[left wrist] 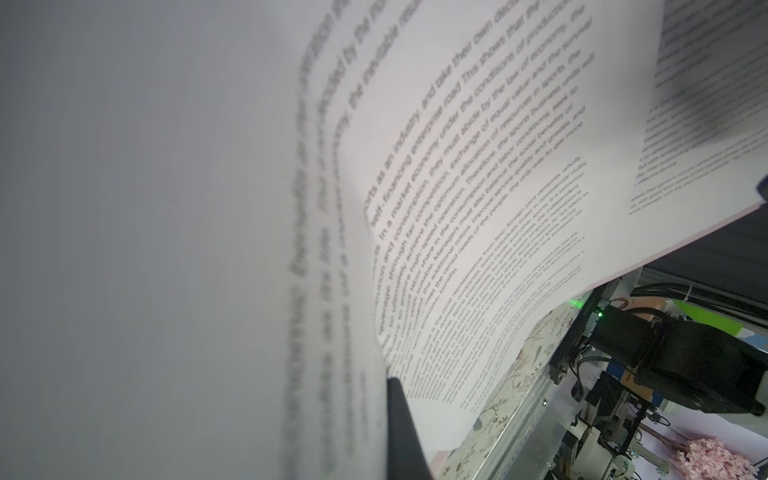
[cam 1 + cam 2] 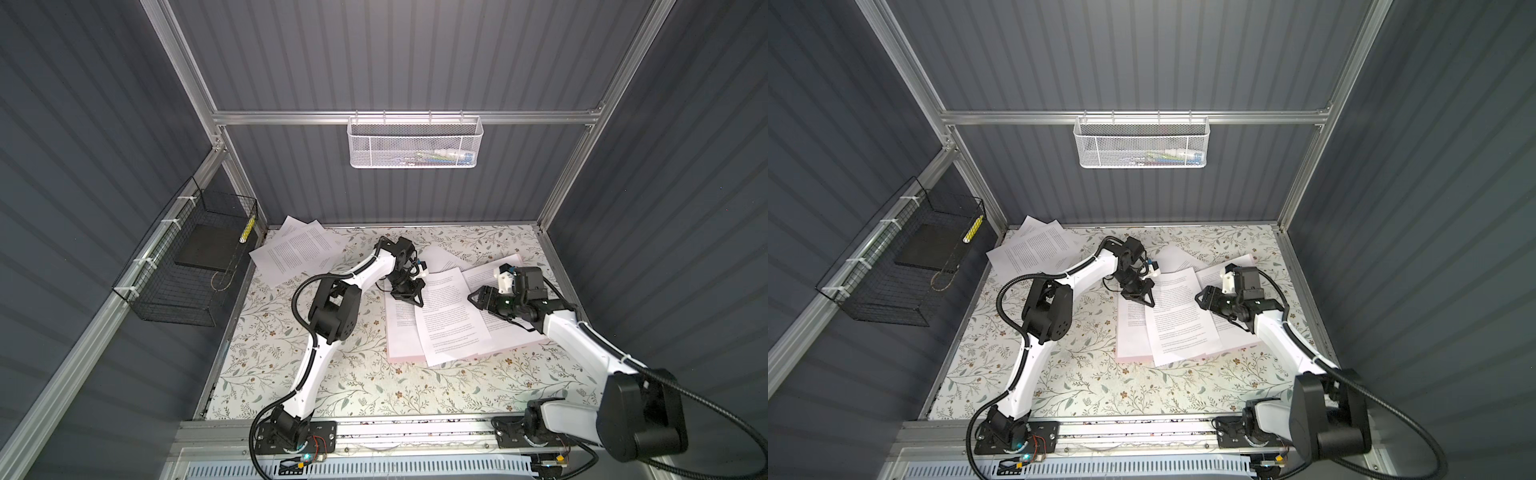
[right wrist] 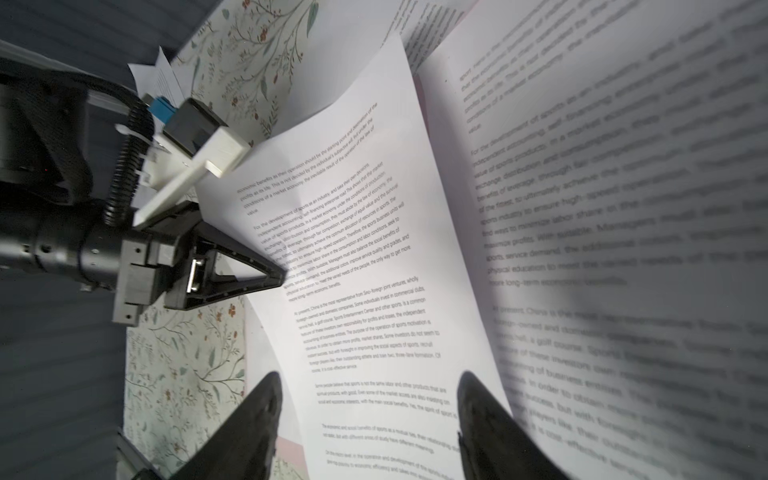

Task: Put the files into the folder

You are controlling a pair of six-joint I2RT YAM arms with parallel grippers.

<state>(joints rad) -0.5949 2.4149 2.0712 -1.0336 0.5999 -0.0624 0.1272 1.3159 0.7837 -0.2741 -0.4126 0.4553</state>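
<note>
Lying fanned across the pink folder (image 3: 291, 449) right of the table's (image 2: 332, 395) middle, the files (image 2: 449, 320) overlapped. The left gripper (image 3: 279, 277) was clenched on the middle sheet (image 3: 365, 291) at its edge, while the right gripper (image 2: 473, 297) hovered over them, jaws apart. Loose sheets (image 2: 297, 249) sat at the far-left corner.

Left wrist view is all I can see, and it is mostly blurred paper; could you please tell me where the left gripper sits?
Observer: The left gripper is shut, its tips at the left edge of the middle sheet, which lies over the folder.
Operator: Thank you. And the right gripper?
Observer: The right gripper is open, its fingers apart above that same sheet, opposite the left gripper.
Operator: Are any files lying elsewhere?
Observer: Yes, a loose pile of sheets lies at the far left corner of the table, apart from the folder.
</note>
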